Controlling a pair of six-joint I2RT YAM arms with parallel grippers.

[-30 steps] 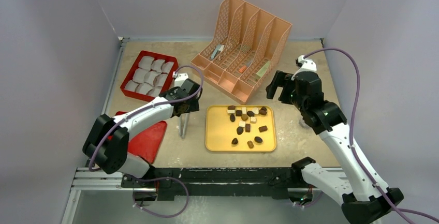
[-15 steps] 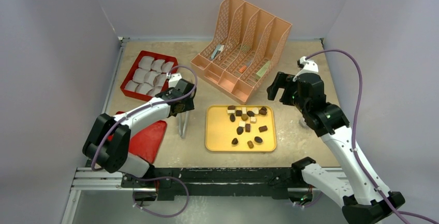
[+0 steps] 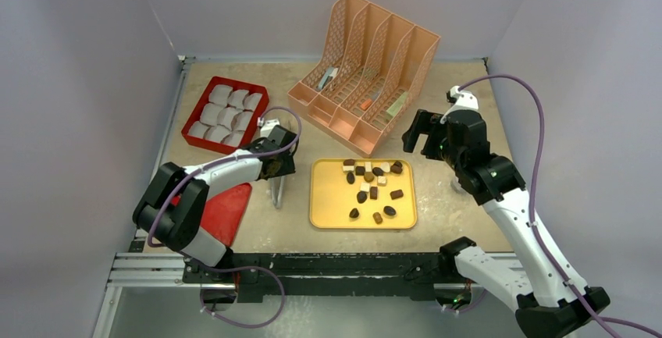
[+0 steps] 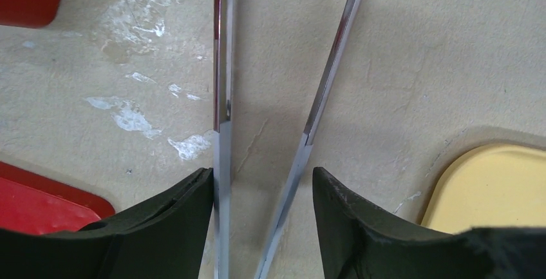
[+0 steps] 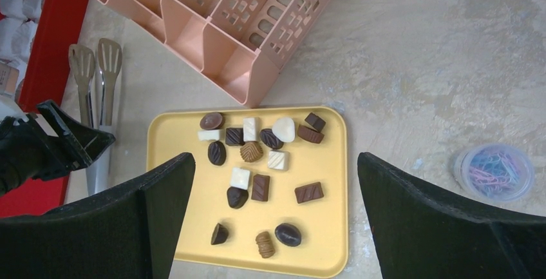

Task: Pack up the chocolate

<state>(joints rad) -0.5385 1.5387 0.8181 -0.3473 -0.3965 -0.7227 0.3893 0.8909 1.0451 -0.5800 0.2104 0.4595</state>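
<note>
The left end effector (image 4: 262,182) straddles metal tongs (image 4: 221,86) on the surface (image 4: 399,66), grip impossible to tell; right of them the chocolate (image 5: 251,152) lies scattered on a yellow tray (image 5: 322,227); farther right, the right end effector (image 5: 275,163) hangs wide open.

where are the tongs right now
In the top view, the tongs lie on the table left of the yellow tray, straddled by the left hand.
</note>
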